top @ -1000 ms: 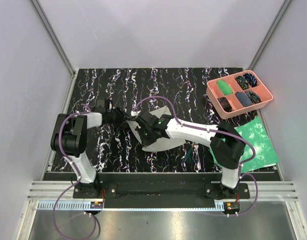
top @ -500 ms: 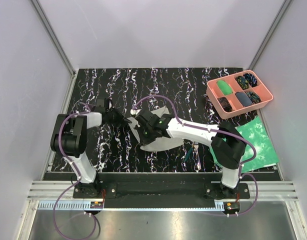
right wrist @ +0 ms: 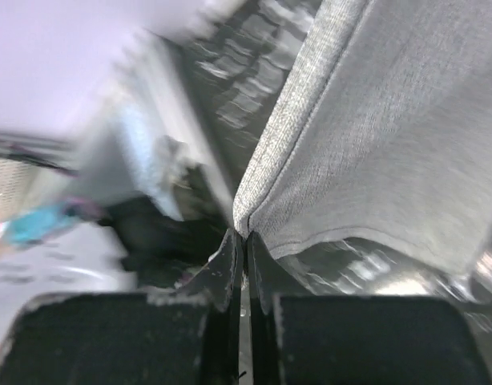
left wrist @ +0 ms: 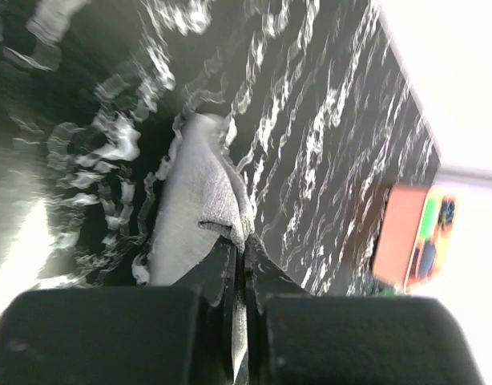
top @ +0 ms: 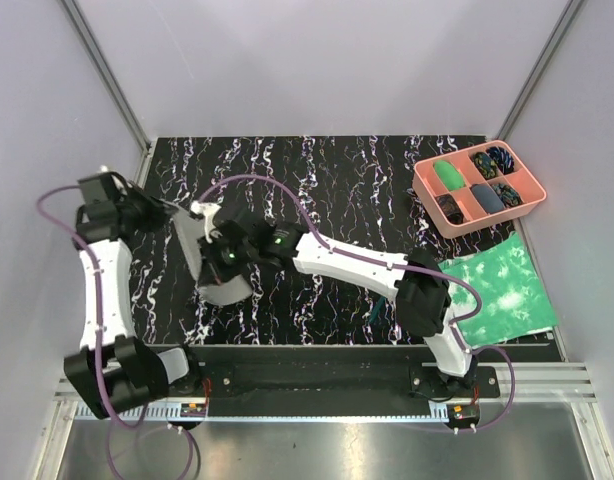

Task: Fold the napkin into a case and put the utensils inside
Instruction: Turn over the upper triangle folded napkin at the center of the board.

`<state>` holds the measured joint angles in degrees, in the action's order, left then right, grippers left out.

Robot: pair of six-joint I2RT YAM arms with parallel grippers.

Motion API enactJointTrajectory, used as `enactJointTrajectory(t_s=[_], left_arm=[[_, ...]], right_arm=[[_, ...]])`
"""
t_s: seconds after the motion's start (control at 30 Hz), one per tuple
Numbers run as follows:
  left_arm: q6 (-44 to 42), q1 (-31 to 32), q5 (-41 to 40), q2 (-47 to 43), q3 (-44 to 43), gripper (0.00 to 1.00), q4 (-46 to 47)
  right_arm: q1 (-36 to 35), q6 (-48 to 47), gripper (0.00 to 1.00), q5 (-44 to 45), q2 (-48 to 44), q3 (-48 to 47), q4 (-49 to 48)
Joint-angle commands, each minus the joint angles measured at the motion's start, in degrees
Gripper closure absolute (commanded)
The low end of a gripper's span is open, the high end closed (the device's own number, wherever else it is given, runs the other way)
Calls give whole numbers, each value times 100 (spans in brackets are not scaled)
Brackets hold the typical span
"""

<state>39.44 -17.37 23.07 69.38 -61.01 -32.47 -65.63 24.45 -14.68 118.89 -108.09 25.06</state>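
The napkin [top: 225, 293] has gone from the middle of the tabletop [top: 367, 170] to the left part of the frame, where it now sits bunched between the two arms. The left jaws, spread a second ago, are now pressed together on one edge of the cloth, and the right jaws pinch a hem. With both ends held, the cloth is being lifted and moved. The utensils [top: 375, 312] lie well apart at lower middle, not yet inside anything.

Pink tray [top: 499, 214] — compartments filled, green mottled sheet [top: 497, 295] nearby, black marbled mat [top: 327, 170]
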Motion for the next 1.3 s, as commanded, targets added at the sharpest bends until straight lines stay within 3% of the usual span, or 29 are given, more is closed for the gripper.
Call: enactJointTrajectory(t_s=[0.0, 0.13, 0.33, 0.5, 0.63, 1.0, 1.07, 1.1, 1.17, 1.2, 1.27], left_arm=[[-709, -276, -724, -557, -1297, 100, -786], [-762, -5, -899, -392, -1791, 100, -657], [-754, 1577, -1506, 847, -1319, 100, 421], [-701, 2623, -2060, 2332, -1097, 100, 1539], [-464, 3307, -2271, 3245, -1316, 100, 2060], [-279, 4144, -2335, 4249, -1931, 99, 2166], [-262, 4180, -2194, 4320, -2002, 92, 2236], [-261, 4215, -2010, 4329, -2011, 82, 2271], [-270, 4268, -1824, 4268, -2072, 71, 2272], [-270, 4303, -1563, 4128, -2081, 56, 2271], [-262, 4303, -1236, 3961, -2186, 47, 2158]], right_arm=[[-187, 928, 100, -1624, 91, -529, -929], [-144, 1772, 100, -2056, -85, 390, -2763], [391, 3319, 100, -2583, -147, 2673, -5689], [1007, 3672, 100, -2593, -164, 4443, -6776], [1464, 3410, 100, -2558, -235, 5594, -6865], [1746, 3593, 100, -2373, -472, 6844, -7304], [1807, 3567, 97, -2338, -551, 6924, -7165], [1912, 3541, 94, -2329, -612, 7072, -7025], [2044, 3331, 88, -2224, -988, 7258, -6744], [2175, 3034, 84, -2198, -1139, 7276, -6055], [2282, 2690, 71, -2057, -1603, 7232, -4887]])
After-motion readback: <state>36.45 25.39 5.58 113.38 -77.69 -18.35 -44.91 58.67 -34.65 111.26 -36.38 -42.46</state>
